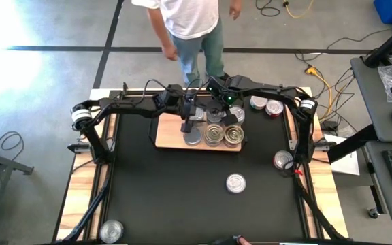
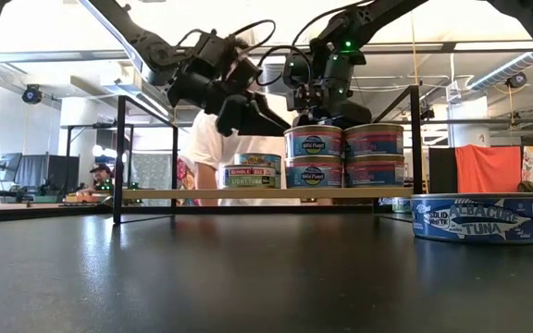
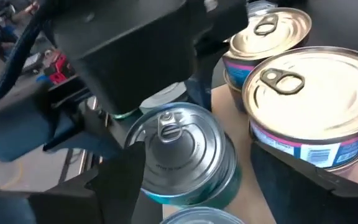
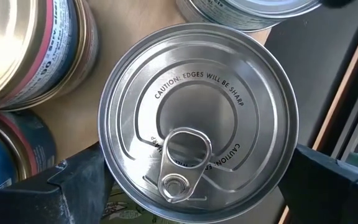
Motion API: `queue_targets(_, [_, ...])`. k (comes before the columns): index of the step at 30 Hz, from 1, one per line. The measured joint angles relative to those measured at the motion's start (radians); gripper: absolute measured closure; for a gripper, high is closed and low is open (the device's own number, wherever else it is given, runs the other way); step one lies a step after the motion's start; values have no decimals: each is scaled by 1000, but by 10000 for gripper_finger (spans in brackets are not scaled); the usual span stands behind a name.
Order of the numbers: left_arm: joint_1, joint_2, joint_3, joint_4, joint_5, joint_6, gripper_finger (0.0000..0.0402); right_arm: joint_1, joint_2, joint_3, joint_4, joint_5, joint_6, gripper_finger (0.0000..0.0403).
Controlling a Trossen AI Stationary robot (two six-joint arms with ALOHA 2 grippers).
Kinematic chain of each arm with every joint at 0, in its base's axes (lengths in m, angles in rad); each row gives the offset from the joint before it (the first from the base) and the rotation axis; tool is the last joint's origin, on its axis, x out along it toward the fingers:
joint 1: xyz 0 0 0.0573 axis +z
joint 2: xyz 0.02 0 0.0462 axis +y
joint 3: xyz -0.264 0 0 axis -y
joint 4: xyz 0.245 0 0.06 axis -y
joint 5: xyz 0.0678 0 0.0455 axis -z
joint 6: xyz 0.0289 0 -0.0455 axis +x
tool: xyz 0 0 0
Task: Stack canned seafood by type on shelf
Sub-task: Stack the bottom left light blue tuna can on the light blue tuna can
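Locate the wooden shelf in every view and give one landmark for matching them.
High view: shelf sits mid-table, towards the far side.
Low view: its board edge crosses the middle, cans on top.
Left wrist view: a bare wood strip shows between cans.
Right wrist view: wood shows beside the central silver can.
Shared landmark: the pink-labelled can stack on the shelf.

Strong daylight is seen on the grey concrete floor (image 1: 26,41) at the upper left of the high view, where it is overexposed. In the low view, the bright ceiling behind leaves the dark robot arms (image 2: 211,79) nearly silhouetted. Glare is reflected from the shiny silver round can lid (image 4: 197,121); nearby dark fingers (image 3: 120,186) are blurred.
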Motion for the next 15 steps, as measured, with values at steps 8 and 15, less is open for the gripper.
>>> queue_targets(8, [-6, 15, 0, 19, 12, -201, 297, 0, 0, 0, 4, 0, 0, 32])
queue_targets(15, [-8, 99, 0, 175, -5, -332, 386, 0, 0, 0, 6, 0, 0, 32])
